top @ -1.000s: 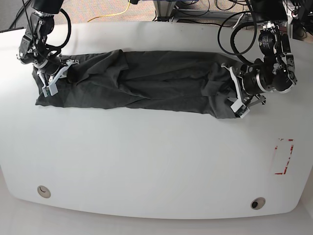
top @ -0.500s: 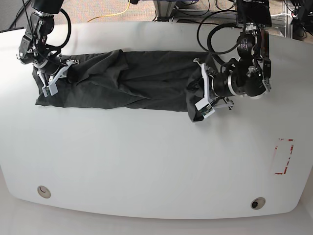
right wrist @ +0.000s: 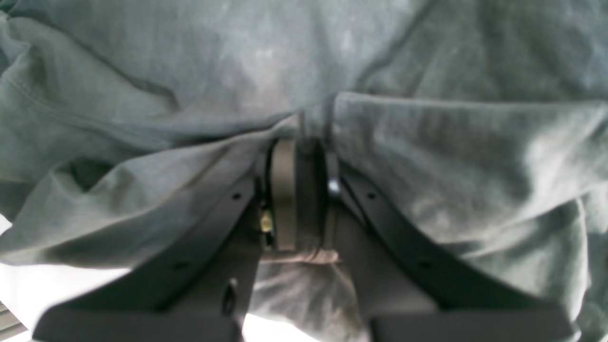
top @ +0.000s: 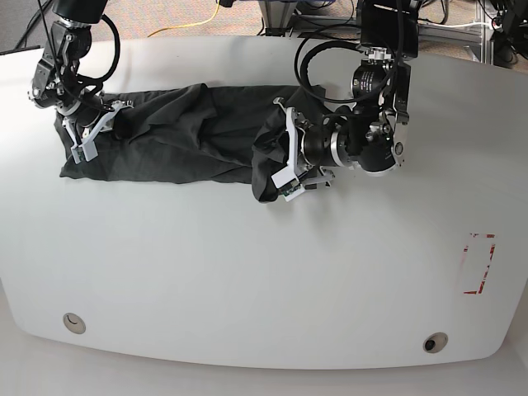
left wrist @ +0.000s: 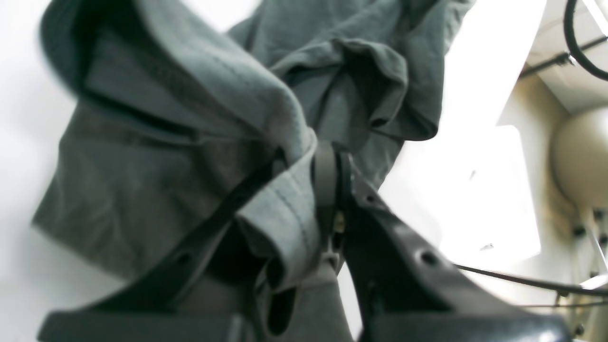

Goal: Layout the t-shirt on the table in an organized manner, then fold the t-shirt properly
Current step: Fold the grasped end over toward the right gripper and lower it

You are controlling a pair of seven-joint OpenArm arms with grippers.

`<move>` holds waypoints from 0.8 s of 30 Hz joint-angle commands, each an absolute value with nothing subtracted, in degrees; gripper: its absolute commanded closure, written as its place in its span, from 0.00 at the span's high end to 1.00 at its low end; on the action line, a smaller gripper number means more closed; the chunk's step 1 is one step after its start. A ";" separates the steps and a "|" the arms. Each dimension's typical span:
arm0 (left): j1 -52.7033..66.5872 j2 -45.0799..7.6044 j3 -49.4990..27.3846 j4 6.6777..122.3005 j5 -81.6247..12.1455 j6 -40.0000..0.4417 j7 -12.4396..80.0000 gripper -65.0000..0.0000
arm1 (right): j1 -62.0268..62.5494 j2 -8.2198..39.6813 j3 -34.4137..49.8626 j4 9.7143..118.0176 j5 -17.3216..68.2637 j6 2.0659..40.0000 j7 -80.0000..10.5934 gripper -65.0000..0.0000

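The jaws of the left gripper (left wrist: 327, 209) are pressed together on a hemmed edge of the t-shirt (top: 181, 140), as is shown in the left wrist view, where cloth is seen bunched and hanging around the pinch. The jaws of the right gripper (right wrist: 299, 190) are likewise closed on a fold of the same cloth, with grey fabric draped on both sides of them.

In the base view the garment is seen lying along the far part of the worktop (top: 247, 280). Its one end is held near the far corner by the right gripper (top: 87, 136), while its other end is held lifted by the left gripper (top: 289, 161), above the middle of the table, so that a doubled, rumpled band is formed.

The task is judged to be at an early fold. The shirt is not laid out flat; wrinkles and a loose bundled end are visible. The carried end is yet to be set down and aligned, and further folds and smoothing are presumably left.

No containers are seen in any view; nothing is held in anything.
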State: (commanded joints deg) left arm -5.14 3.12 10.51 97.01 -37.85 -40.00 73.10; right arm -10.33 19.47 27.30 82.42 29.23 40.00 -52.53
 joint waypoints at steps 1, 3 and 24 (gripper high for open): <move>-5.49 3.12 11.03 96.48 -37.85 -40.00 73.01 0.00 | -10.33 19.38 27.30 82.33 29.23 40.00 -52.53 0.11; -5.85 3.12 11.65 96.04 -37.93 -40.00 72.40 0.00 | -10.15 19.30 27.30 82.24 29.23 40.00 -52.53 0.11; -7.34 6.90 15.87 96.04 -38.29 -40.00 70.99 0.44 | -10.15 18.95 27.30 82.42 29.23 40.00 -52.53 0.11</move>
State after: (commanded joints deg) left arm -7.34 6.90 15.87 96.04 -38.29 -40.00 70.99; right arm -10.15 18.95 27.30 82.42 29.23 40.00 -52.53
